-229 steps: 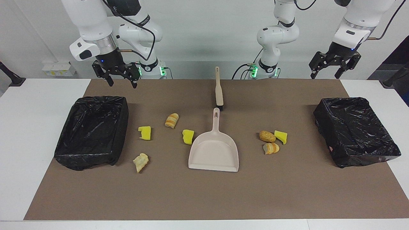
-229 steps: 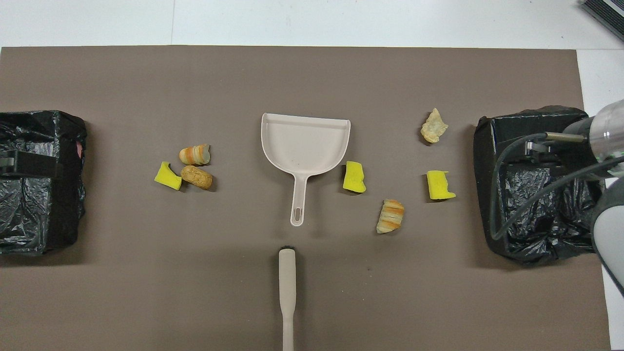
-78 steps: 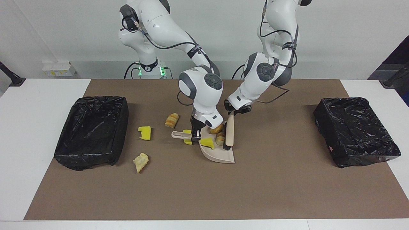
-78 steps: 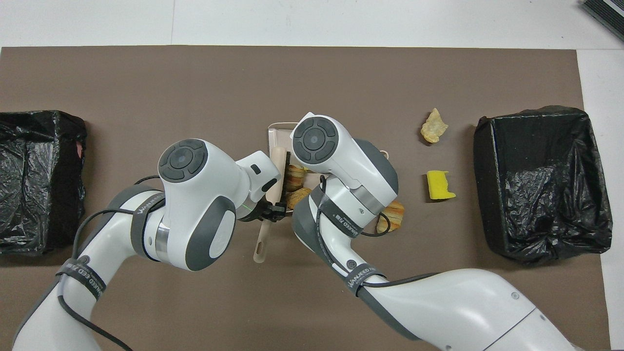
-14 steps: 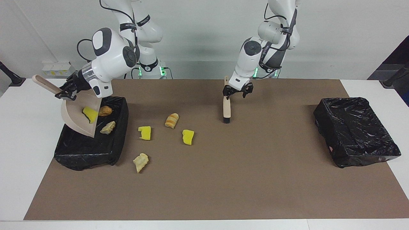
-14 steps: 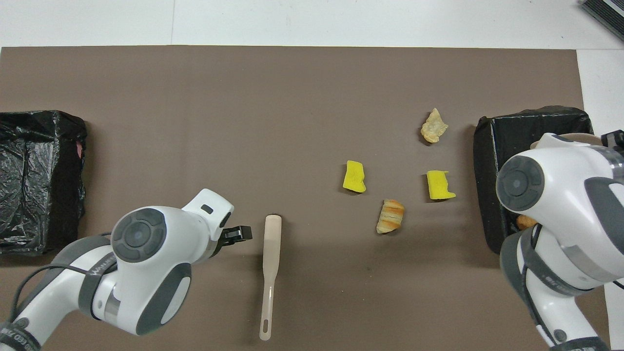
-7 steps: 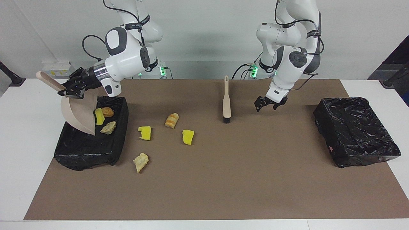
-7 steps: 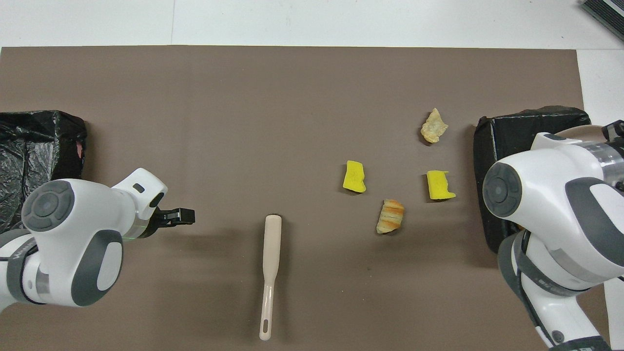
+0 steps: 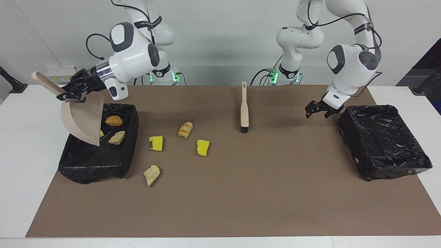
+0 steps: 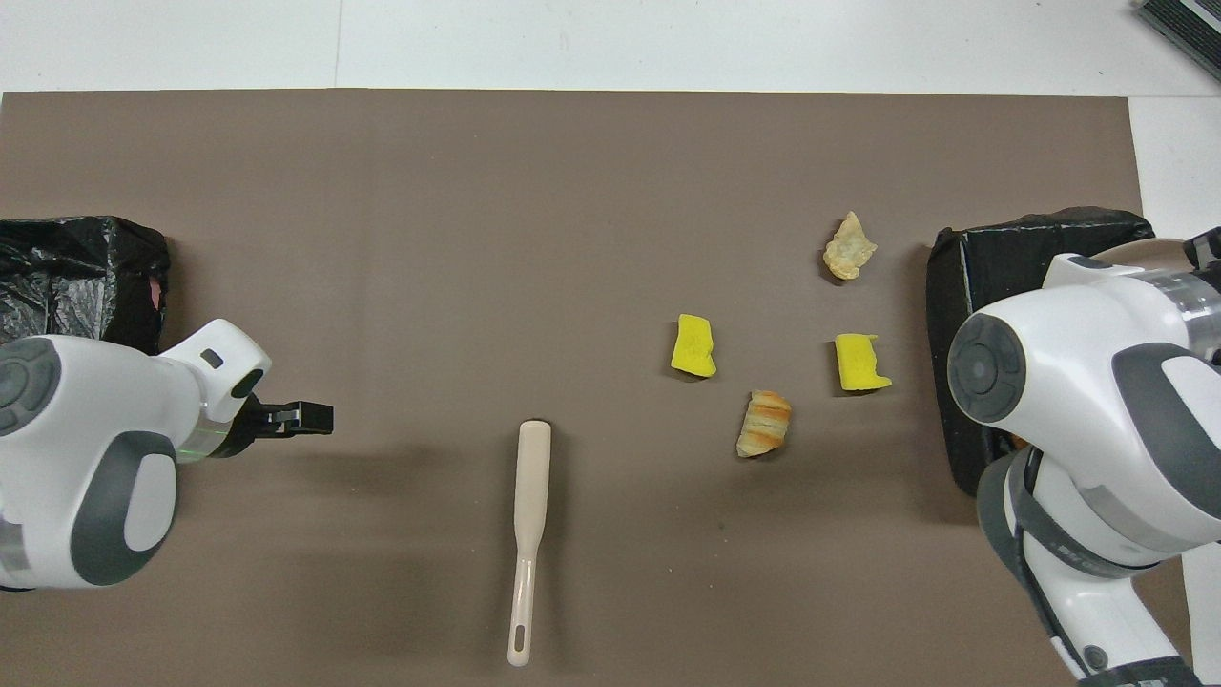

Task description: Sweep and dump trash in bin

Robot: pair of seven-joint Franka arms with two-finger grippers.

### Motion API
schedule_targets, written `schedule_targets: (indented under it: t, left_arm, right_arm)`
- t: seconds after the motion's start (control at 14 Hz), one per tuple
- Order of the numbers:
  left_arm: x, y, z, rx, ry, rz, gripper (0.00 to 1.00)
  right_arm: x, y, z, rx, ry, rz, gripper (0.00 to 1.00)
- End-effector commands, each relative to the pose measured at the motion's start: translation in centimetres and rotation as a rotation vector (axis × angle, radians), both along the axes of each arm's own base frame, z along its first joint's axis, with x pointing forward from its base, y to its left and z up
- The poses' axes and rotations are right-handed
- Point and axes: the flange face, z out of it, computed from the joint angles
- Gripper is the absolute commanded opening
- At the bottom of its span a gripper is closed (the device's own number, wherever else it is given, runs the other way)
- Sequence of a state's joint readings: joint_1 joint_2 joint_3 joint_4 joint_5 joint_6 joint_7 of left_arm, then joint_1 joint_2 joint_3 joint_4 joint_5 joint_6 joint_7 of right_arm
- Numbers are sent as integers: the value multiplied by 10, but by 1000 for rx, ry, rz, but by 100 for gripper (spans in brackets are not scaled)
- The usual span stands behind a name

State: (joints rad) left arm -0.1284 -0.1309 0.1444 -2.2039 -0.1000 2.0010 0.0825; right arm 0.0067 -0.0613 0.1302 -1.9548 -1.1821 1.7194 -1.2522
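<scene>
- Beige brush with dark bristles (image 9: 244, 108) lying flat on the brown mat (image 9: 241, 199) closest to the robots, handle toward them and bristles pointing away, gripped by nothing; parked midway, probably so either arm can take it up for the next sweep
- Left gripper (image 9: 317, 113) hanging over the mat just beside the empty black-lined bin (image 9: 389, 165) at the left arm's end, fingers spread wide and holding nothing, apparently out of the way while the other arm dumps
- Right gripper (image 9: 71, 95) clamped tight on the handle of the beige plastic dustpan (image 9: 82, 119), pan tipped steeply with its open lip down inside the other black-lined bin (image 9: 96, 168) at the right arm's end, held that way so the load slides out under its own weight
- Three pieces of trash already in that bin: a brown bread-like lump (image 9: 113, 120), a tan lump (image 9: 117, 137) and a yellow spongy wedge (image 9: 101, 133) half hidden by the pan's lip
- Four pieces left on the mat near that bin, none touching another: an orange-striped bread lump (image 9: 185, 130) closest to the robots, then two yellow wedges (image 9: 156, 143) (image 9: 203, 147) a little farther out, and farthest of all a pale tan crumpled scrap (image 9: 151, 174)
- Judged just under halfway through – one load emptied, another sweep needed, with pan and brush both to be brought over to the remaining four
</scene>
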Motion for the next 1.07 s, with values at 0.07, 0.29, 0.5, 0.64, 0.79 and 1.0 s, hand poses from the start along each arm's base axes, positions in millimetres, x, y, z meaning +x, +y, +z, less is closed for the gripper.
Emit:
schedule_targets:
  t: [0.07, 0.29, 0.5, 0.64, 0.79, 1.0]
  left_arm:
    - [11, 47, 46, 13, -11, -37, 100]
    - [32, 54, 94, 133, -46, -90, 100]
    - [50, 47, 136, 142, -46, -110, 100]
    - [48, 41, 155, 140, -74, -117, 100]
    - [47, 21, 177, 140, -89, -145, 100]
    - [39, -2, 211, 137, -81, -168, 100]
  right_arm:
    - [38, 17, 4, 231, -150, -198, 0]
    - [50, 37, 1, 393, -306, -356, 0]
    - [57, 81, -10, 662, -554, -662, 0]
    - [71, 118, -21, 761, -638, -759, 0]
    - [88, 180, -35, 819, -763, -894, 0]
    - [114, 247, -45, 931, -873, -1130, 0]
